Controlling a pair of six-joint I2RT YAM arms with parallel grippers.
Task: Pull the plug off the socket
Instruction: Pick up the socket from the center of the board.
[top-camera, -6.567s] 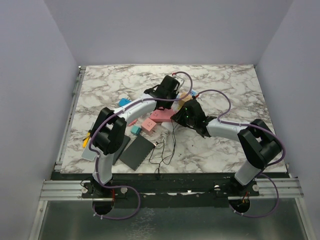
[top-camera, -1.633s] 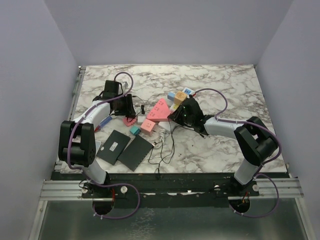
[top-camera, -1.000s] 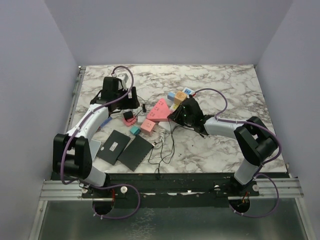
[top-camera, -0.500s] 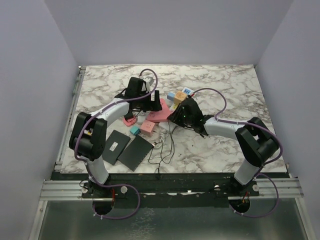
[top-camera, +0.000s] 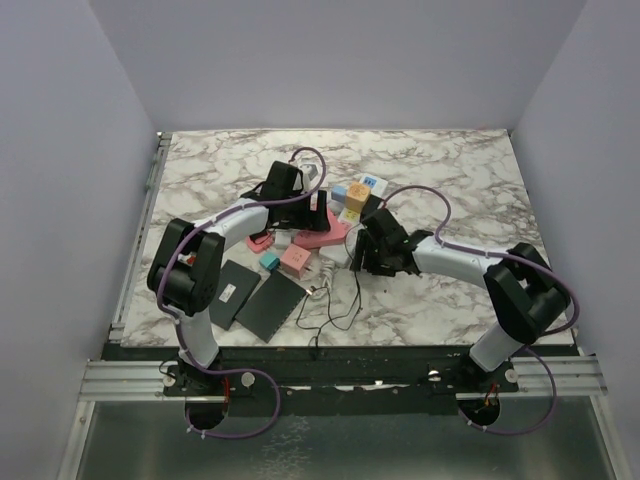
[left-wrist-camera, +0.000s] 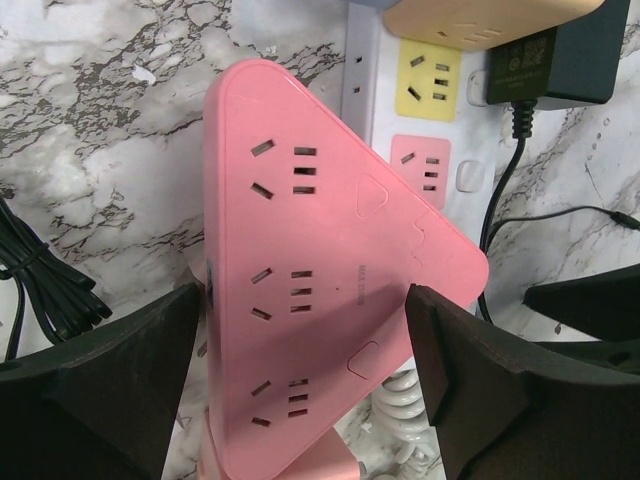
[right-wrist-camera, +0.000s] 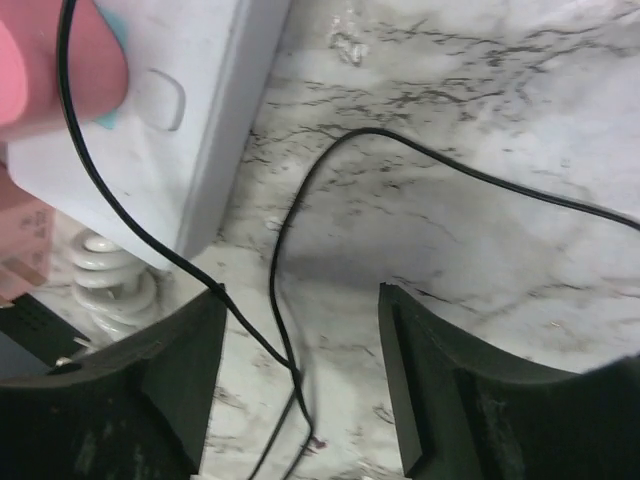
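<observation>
The socket (left-wrist-camera: 372, 95), a long white power strip with yellow and pink outlets, lies across the top of the left wrist view. A black plug (left-wrist-camera: 548, 52) sits on it at the top right, its thin black cord (left-wrist-camera: 500, 190) trailing down. A pink triangular power strip (left-wrist-camera: 310, 260) lies over the socket. My left gripper (left-wrist-camera: 300, 400) (top-camera: 305, 215) hangs open above it, one finger on each side. The right wrist view shows the socket's end (right-wrist-camera: 190, 110). My right gripper (right-wrist-camera: 300, 390) (top-camera: 362, 258) stands open beside it over the marble, with only the black cord (right-wrist-camera: 280, 340) running between its fingers.
Two flat black pads (top-camera: 272, 303) (top-camera: 228, 295) lie near the front left. A pink box (top-camera: 296, 257) and a teal cube (top-camera: 269, 260) sit beside them. Coloured blocks (top-camera: 355, 192) stand behind the strips. A coiled white cord (right-wrist-camera: 110, 270) and loose black cord loops (top-camera: 335, 300) lie on the marble.
My left arm has swung from the left to the middle, over the pink strip. My right gripper has drawn back toward the near edge and opened.
</observation>
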